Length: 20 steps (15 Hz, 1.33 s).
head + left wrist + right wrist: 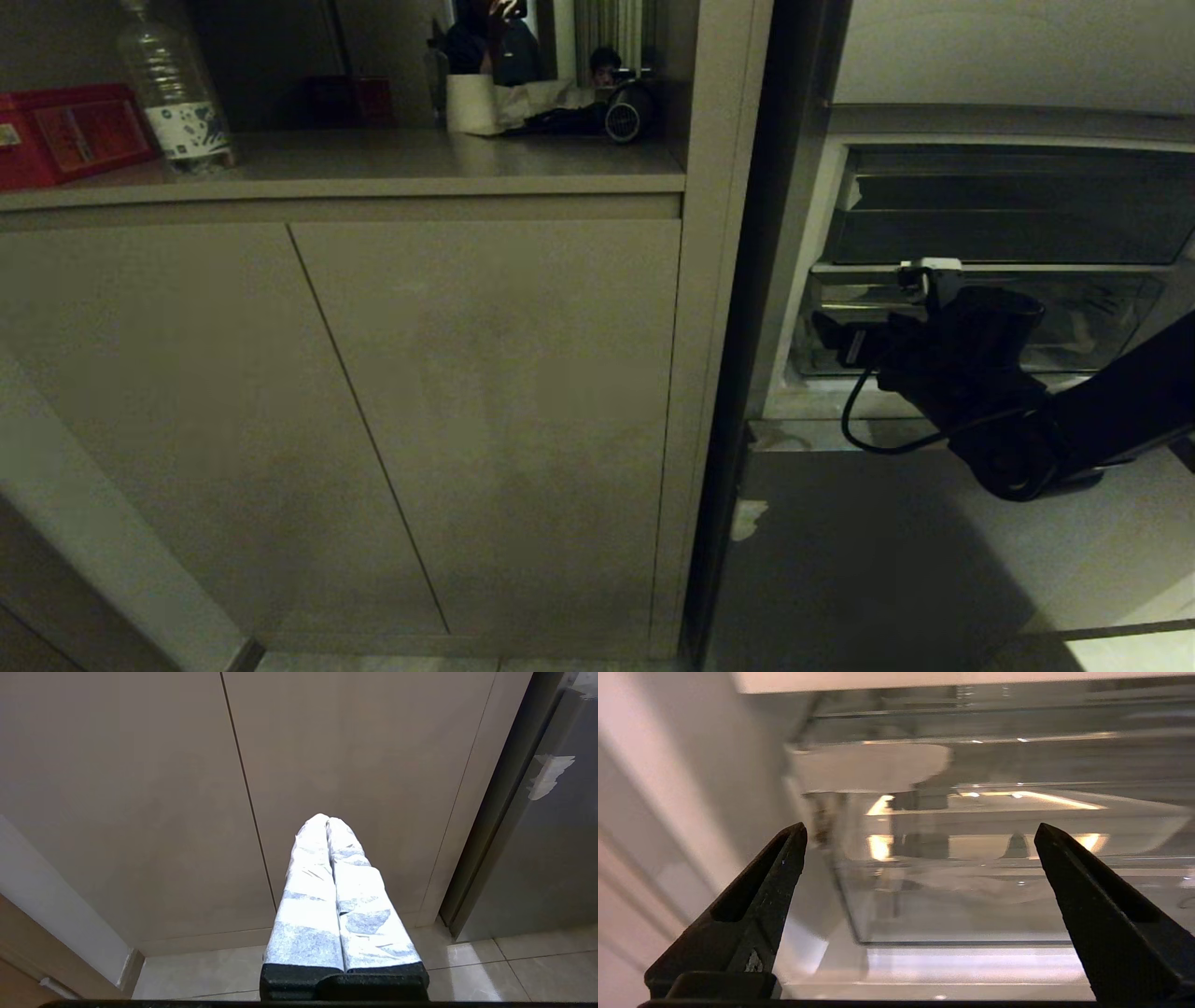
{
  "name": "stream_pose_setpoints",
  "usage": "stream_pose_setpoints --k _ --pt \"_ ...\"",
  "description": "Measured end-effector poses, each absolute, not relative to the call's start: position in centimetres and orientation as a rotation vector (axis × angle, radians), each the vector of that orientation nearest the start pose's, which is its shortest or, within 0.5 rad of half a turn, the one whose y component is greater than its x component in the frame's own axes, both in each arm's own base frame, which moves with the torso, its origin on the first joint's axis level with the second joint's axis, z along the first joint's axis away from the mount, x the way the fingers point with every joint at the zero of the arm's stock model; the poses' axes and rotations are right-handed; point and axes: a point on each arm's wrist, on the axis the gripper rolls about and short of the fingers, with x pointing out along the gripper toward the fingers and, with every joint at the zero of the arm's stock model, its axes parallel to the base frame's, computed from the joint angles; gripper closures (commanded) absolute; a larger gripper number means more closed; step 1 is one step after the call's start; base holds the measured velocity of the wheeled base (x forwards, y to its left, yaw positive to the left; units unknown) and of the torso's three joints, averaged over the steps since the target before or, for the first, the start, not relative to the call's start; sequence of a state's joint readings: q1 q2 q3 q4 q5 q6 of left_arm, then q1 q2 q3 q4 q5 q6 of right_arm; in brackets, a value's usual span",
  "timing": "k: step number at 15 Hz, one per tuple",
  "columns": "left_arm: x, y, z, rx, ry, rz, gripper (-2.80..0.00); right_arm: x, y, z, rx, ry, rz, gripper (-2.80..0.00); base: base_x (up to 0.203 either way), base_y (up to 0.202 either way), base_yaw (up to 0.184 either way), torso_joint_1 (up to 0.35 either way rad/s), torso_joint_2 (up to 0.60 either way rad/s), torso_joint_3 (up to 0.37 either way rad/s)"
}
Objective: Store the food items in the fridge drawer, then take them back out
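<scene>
The fridge drawer (1111, 317) is a clear plastic box low in the open grey fridge, at the right of the head view. My right gripper (836, 338) reaches in front of the drawer's left end. In the right wrist view the right gripper (920, 830) is open, its black fingers wide apart with nothing between them, and it faces the drawer's clear front wall (971, 900) close up. The food items are out of view. My left gripper (327, 820) is shut and empty, its white-wrapped fingers pressed together, parked in front of the beige cabinet doors.
A shallower clear tray (1018, 224) sits above the drawer. Beige cabinet doors (485, 420) fill the left, and the shelf above them carries a water bottle (177, 93), a red box (65, 131) and a white cup (470, 105). A grey fridge panel (887, 551) lies below my right arm.
</scene>
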<state>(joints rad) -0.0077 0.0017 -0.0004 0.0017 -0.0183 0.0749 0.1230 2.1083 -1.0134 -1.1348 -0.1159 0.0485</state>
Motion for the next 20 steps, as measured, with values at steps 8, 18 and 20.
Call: stream_pose_setpoints --k 8,18,20 --pt "-2.3 0.0 7.5 0.075 0.002 -0.026 0.0 40.3 4.6 13.8 0.052 -0.036 -0.023 -2.8 0.0 0.0 0.0 0.0 0.0 0.0" --pt "-2.3 0.0 7.5 0.075 0.002 -0.026 0.0 40.8 4.9 13.7 0.03 -0.046 -0.08 -2.8 0.0 0.0 0.0 0.0 0.0 0.0" --pt "-2.3 0.0 7.5 0.075 0.002 -0.026 0.0 40.4 5.4 13.5 0.024 -0.033 -0.052 -2.8 0.0 0.0 0.0 0.0 0.0 0.0"
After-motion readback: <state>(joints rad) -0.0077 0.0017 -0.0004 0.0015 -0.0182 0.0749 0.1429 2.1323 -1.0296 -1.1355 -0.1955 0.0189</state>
